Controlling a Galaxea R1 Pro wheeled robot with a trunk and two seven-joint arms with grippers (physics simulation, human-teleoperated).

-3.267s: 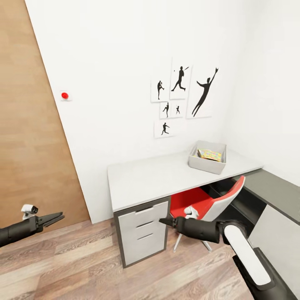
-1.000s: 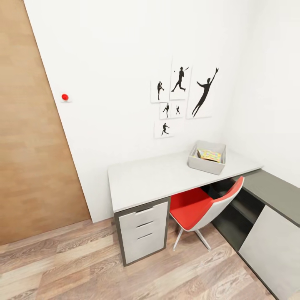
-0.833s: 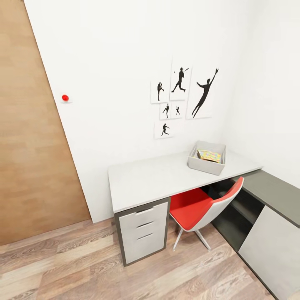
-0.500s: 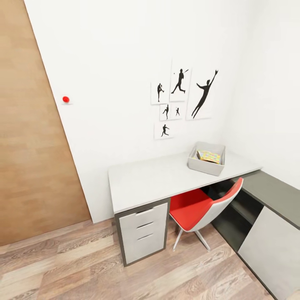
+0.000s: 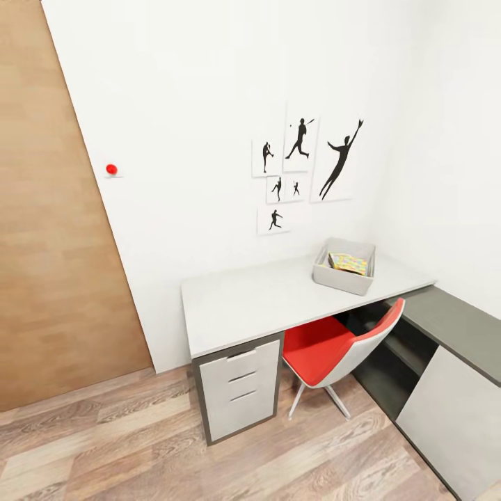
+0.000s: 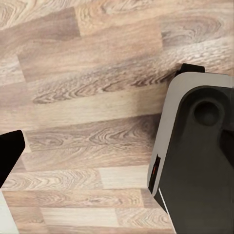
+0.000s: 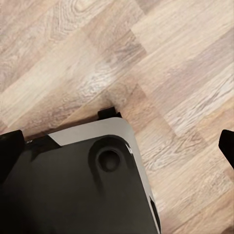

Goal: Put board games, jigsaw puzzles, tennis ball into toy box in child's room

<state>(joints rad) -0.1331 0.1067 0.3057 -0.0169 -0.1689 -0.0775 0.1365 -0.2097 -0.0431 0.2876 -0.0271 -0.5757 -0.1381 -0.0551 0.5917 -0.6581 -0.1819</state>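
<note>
In the head view the table stands against the white wall, with three white drawers at its near end. The light grey toy box sits on the table's far right end. A flat colourful toy lies inside it; I cannot tell whether it is a puzzle or a game. The bed and the tennis ball are out of view. Both wrist views look down at the wood floor and the robot's base. My right gripper is open with nothing between its fingertips. My left gripper hangs open and empty too.
A red and white chair is tucked under the table. A low dark grey cabinet runs along the right wall. A brown wooden door fills the left, with a red dot on the wall beside it.
Both arms, visible 3.3 s ago, have dropped out of the head view. Since then the camera has shifted slightly; the table and toy box have not moved.
</note>
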